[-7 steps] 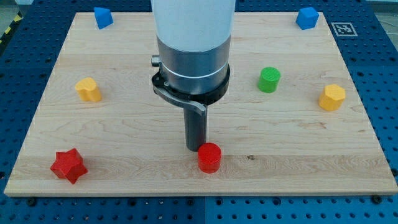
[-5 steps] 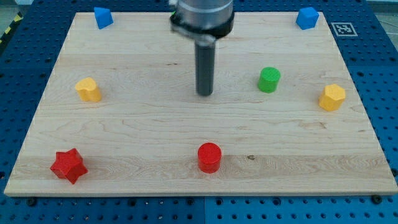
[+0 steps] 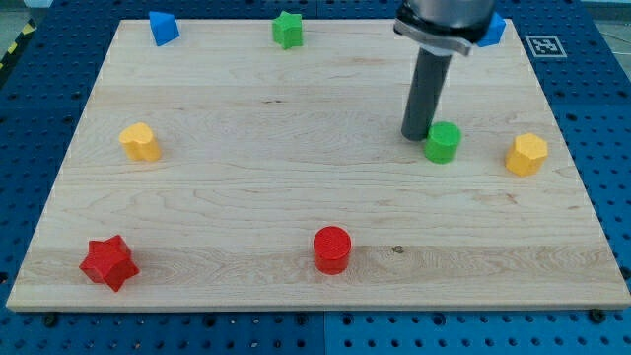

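Pincer there is none, only my tip (image 3: 415, 136), pressed against the green cylinder (image 3: 443, 142) from the view's left; the yellow block (image 3: 526, 155) stands near.

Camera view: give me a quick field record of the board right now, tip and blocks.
Tip: my tip against the left side of the green cylinder
Right of it: yellow block
Top edge: green star, blue blocks
Left: yellow block
Bottom: red star, red cylinder
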Controlling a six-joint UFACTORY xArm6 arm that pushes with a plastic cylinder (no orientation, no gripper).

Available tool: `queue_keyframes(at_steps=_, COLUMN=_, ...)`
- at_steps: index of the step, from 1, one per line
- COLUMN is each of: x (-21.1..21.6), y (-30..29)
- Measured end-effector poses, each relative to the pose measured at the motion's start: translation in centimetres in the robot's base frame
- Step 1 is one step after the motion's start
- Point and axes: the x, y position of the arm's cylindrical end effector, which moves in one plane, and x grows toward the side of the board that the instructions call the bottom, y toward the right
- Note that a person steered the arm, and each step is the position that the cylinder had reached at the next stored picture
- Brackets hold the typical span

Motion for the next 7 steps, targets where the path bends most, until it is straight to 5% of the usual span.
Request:
queue_keyframes(at_steps=1, x=2.1, y=2.1)
queue_keyframes(at_steps=3, x=-0.4, y=0.9)
queue_keyframes(at_steps=7, x=9.9, y=10.7)
